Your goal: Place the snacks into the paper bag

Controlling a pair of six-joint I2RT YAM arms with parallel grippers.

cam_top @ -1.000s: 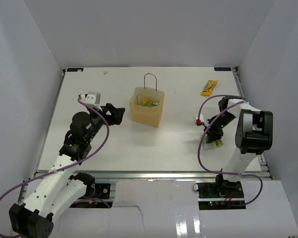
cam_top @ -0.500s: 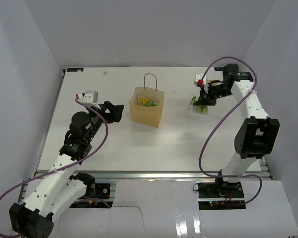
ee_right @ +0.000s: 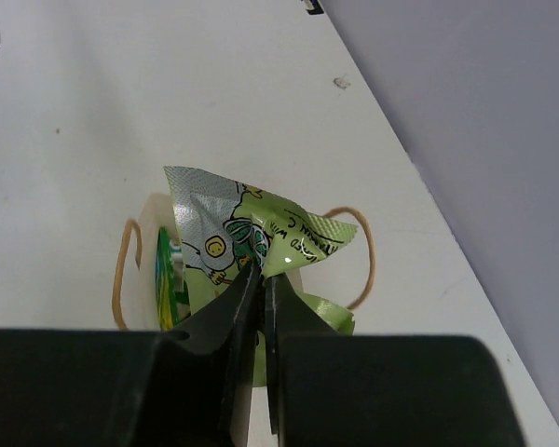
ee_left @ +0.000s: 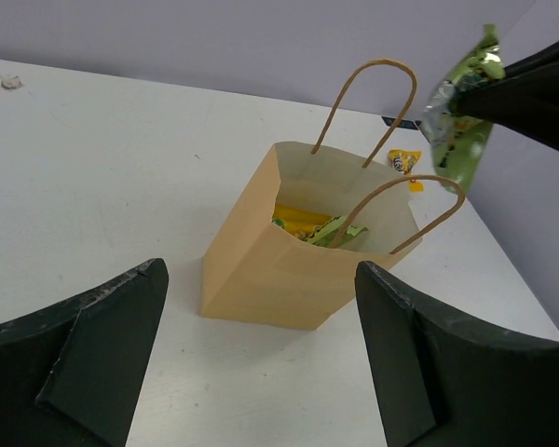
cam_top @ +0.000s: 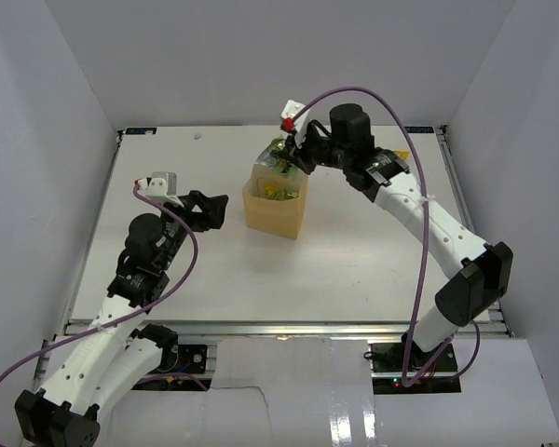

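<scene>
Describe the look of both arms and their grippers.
The left arm and right arm have white links and black joints, each trailed by a looping purple cable. The left gripper and right gripper have black wedge-shaped fingers.

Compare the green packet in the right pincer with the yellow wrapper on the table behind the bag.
The green packet hangs in the air, pinched in the right pincer above the paper bag; the yellow wrapper lies on the table beyond the bag. The green packet is green and silver, creased; the yellow wrapper is yellow. Both are outside the bag.
</scene>
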